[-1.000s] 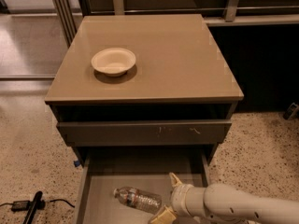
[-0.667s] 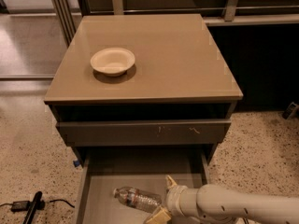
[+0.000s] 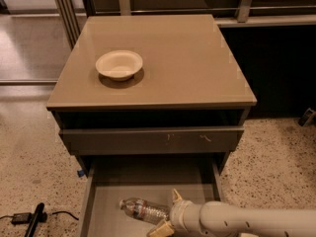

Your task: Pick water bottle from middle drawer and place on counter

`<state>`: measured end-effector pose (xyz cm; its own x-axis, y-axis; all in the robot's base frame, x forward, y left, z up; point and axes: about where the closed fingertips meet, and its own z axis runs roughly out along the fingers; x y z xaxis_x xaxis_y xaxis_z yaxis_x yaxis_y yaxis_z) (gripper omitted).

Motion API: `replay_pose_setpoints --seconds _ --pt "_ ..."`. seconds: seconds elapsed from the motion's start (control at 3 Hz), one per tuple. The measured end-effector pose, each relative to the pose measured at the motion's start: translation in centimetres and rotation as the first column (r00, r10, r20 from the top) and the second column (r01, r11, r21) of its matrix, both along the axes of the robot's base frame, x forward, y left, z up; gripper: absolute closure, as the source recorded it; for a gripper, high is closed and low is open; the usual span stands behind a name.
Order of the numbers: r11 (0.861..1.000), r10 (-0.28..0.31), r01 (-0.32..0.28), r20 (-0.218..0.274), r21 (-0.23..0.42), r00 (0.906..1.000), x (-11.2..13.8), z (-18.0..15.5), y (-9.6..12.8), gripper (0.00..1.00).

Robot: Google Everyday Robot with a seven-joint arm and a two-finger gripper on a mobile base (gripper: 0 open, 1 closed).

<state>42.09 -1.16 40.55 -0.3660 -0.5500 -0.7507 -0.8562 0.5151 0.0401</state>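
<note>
- Camera view: gripper (image 3: 166, 213) low in the middle drawer (image 3: 88, 201), fingers spread open astride the water bottle (image 3: 140, 209) lying on its floor.
- Risk: closing off-centre could squirt the crinkled bottle away.

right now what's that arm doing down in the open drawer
The robot's arm is reaching into the open middle drawer, where the water bottle lies on its side on the drawer floor. The end effector is at the bottle's right end, with its fingers open on either side and not closed on it yet. Up on the counter, where the bottle is meant to go, sits a white bowl.
</note>
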Motion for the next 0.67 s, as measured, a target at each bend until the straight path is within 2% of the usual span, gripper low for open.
replay_pose_setpoints --seconds 0.67 --pt "1.0 -0.019 0.019 0.033 0.002 0.9993 1.2 -3.7 2.7 0.02"
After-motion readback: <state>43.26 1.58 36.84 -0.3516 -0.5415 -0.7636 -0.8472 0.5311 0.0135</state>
